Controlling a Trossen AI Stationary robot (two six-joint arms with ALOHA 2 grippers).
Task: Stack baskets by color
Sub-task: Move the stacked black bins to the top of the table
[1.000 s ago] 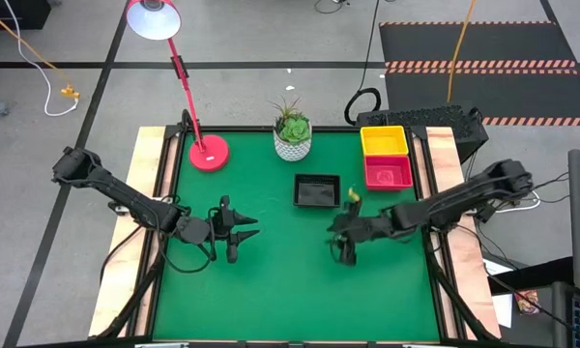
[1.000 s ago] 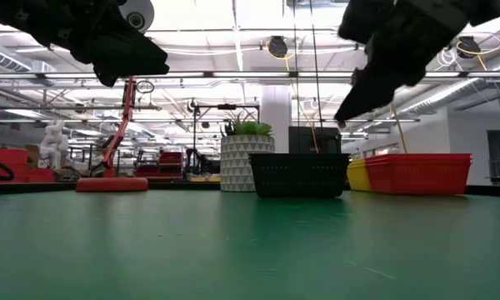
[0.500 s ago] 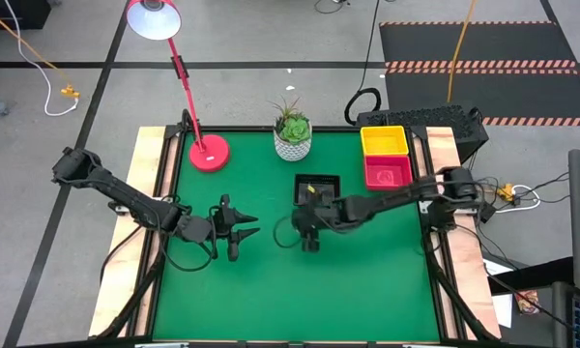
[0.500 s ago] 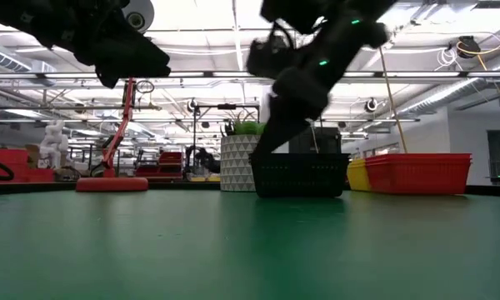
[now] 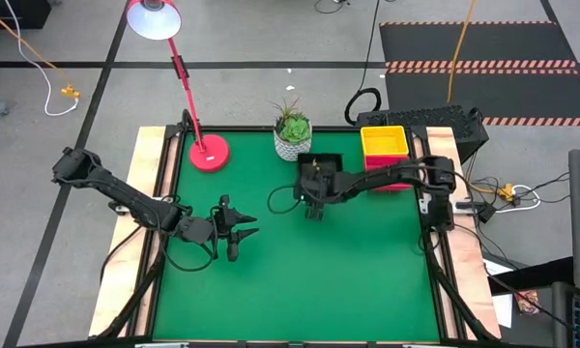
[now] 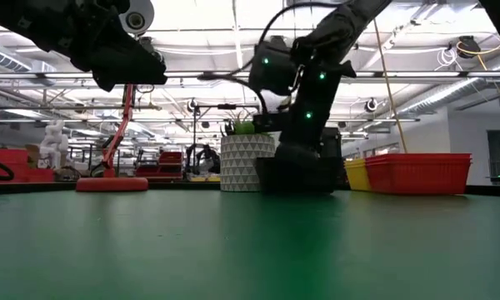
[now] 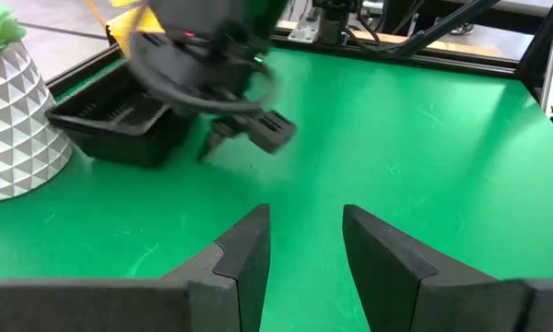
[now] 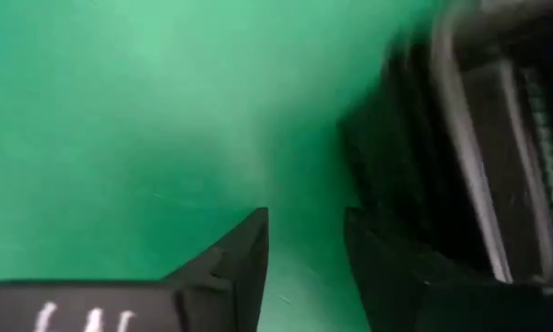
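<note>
A black basket (image 5: pixel 324 160) (image 7: pixel 111 120) sits flat on the green mat beside the white plant pot. A yellow basket (image 5: pixel 385 141) and a red one (image 6: pixel 417 172) sit at the far right. My right gripper (image 5: pixel 314 209) (image 7: pixel 247 136) is open, slanting down at the mat just off the black basket's near side (image 8: pixel 479 138). There is only mat between its fingers. My left gripper (image 5: pixel 244 232) (image 7: pixel 304 240) hovers open over the mat's left half, holding nothing. My right gripper has one finger (image 8: pixel 396 267) close against the black basket's near wall (image 8: pixel 415 175). The picture is smeared there, and I cannot tell whether finger and wall touch.
The white plant pot (image 5: pixel 292 141) stands just left of the black basket at the far edge. The red lamp base (image 5: pixel 209 153) is at the far left, with its stem leaning over the edge. The near half of the mat (image 5: pixel 300 290) is bare.
My right gripper has swung from the table's right side toward the left, then toward the far edge, dropping and tipping downward at the black basket. The basket now sits farther back, nearer the pot.
</note>
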